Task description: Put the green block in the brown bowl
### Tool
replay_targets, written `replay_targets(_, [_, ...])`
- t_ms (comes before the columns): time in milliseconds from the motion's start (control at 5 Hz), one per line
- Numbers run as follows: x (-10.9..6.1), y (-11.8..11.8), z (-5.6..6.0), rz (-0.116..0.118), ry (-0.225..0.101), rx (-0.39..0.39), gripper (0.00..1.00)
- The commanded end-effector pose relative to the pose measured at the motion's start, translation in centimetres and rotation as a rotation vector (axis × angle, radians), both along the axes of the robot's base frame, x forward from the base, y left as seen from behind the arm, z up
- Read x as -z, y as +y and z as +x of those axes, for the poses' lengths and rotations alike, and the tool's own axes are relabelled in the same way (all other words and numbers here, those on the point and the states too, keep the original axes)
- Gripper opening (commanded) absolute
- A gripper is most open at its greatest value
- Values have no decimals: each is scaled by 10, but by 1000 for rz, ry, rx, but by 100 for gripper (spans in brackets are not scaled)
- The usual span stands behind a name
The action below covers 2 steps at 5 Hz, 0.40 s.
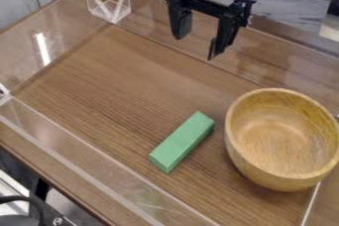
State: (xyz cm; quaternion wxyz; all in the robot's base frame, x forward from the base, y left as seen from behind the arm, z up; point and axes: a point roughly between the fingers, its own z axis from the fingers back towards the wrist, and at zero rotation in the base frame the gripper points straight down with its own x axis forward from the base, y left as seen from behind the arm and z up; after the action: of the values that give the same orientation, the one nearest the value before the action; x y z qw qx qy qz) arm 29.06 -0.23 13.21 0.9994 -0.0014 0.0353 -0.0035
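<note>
Two things lie on the wood-grain desk [119, 81], which is ringed by low clear plastic walls: a flat bright green rectangular block [181, 141], set diagonally, and just beside it a round light brown wooden bowl [282, 138]. Above, toward the back, the black end effector [199, 34] hangs with fingers spread, grasping nothing.

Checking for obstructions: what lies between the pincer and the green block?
Nothing: in the camera view only bare wooden tabletop stretches between the open pincer and the green block.
</note>
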Motion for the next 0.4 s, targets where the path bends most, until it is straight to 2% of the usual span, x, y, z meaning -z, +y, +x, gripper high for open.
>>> replay_targets(0, [13,-2,-25,-1,1,81,100])
replay_targets(200, [44,-16,-72,-3,25,260,100])
